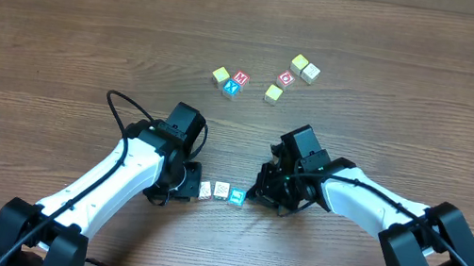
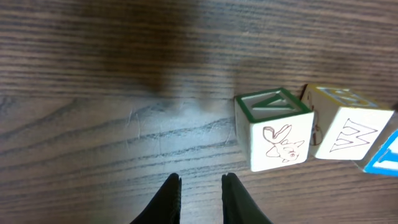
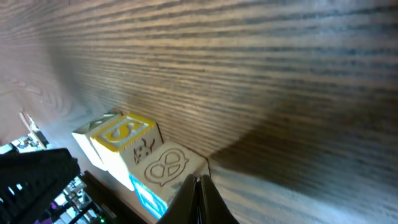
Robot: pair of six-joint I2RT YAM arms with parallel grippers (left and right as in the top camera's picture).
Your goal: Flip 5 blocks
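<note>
The wooden table (image 1: 61,38) fills the overhead view, and the left arm (image 1: 116,171) and right arm (image 1: 370,197) reach in from about 7 and 5 o'clock. The left gripper (image 2: 200,179) has its fingers a narrow gap apart with nothing between them. The right gripper (image 3: 199,180) has its fingers pressed together, empty. Between the two, near 6 o'clock, three blocks stand side by side. The rabbit block (image 2: 273,134) is at 3 o'clock of the left gripper, then comes a cream block (image 2: 348,134), and a teal-faced block (image 1: 238,195) is nearest the right gripper. Several loose blocks (image 1: 274,93) lie scattered toward 12 o'clock.
</note>
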